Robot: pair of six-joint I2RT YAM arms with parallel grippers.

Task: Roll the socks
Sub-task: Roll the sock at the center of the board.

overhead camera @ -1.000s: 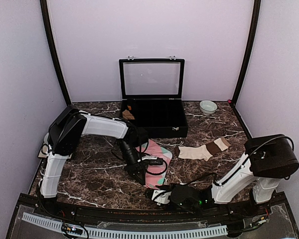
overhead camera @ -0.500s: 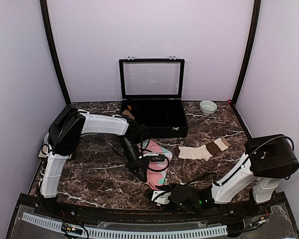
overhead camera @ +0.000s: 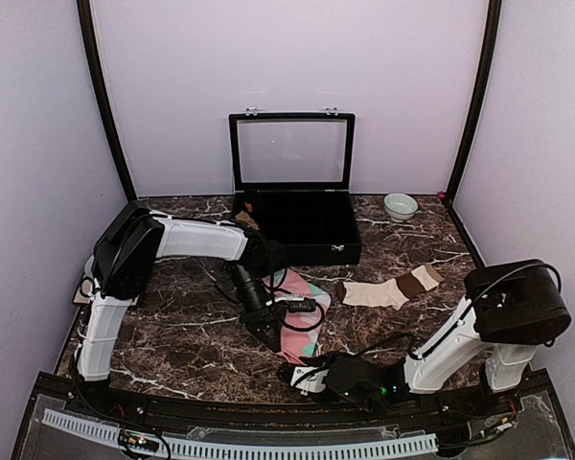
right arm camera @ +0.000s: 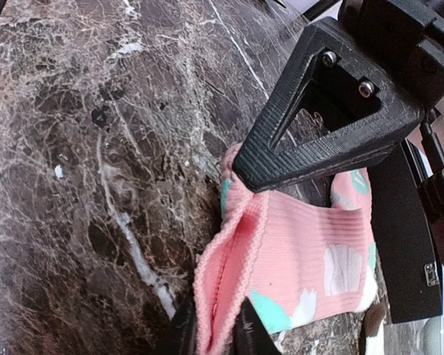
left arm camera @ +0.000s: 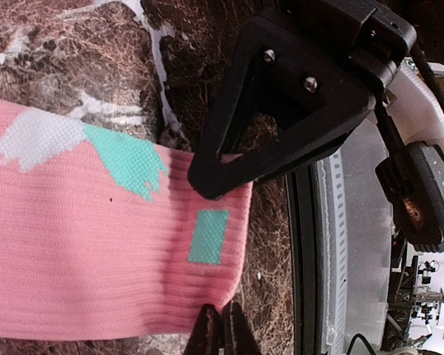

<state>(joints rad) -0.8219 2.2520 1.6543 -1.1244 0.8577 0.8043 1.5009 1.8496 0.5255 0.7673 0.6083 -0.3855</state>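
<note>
Straddling the ribbed cuff of the pink fabric sock (left arm camera: 96, 251) with mint and white patches, my left gripper (left arm camera: 211, 255) is nearly closed. My right gripper (right arm camera: 223, 248), also nearly closed, brackets the sock's raised near edge. The cream-beige, brown-banded sock (overhead camera: 393, 289) lies apart on the dark marble table (overhead camera: 172, 335).

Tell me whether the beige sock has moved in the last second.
No. The beige sock lies where it did, just right of the case's front corner.
</note>
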